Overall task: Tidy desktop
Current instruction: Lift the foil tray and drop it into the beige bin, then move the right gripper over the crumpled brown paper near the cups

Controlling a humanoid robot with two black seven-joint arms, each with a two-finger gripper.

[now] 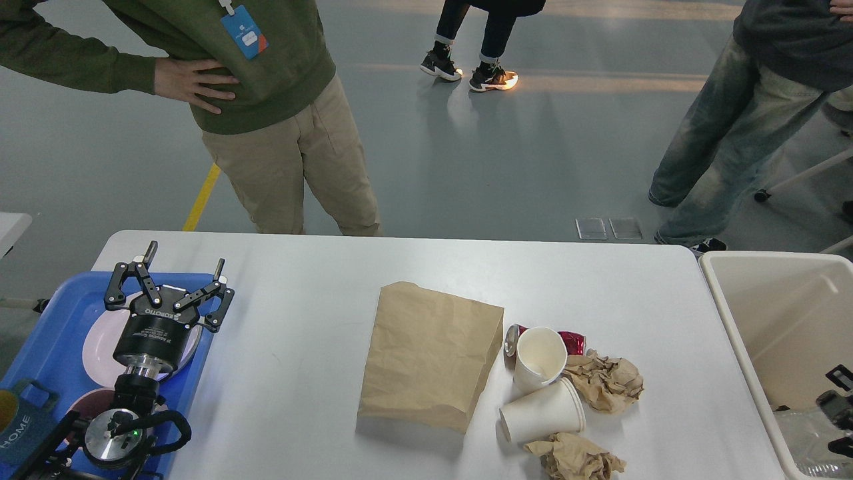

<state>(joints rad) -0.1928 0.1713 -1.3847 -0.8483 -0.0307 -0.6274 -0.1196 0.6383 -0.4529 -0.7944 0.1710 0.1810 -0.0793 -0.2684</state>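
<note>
Left black two-finger gripper (181, 267) spread wide and empty, hovering over the pale round plate (100, 343) in the blue plastic tray (46, 333) at the left end of the large white rectangular desktop (300, 320). Litter well off to its right: flat brown paper bag (430, 353), long axis running near to far; beyond it two white paper cups (541, 400), crushed red can (573, 341), crumpled brown paper wads (606, 381). Probably nearer the right arm, only a dark piece of which shows over the beige rectangular bin (733, 313); cannot tell its grip.
</note>
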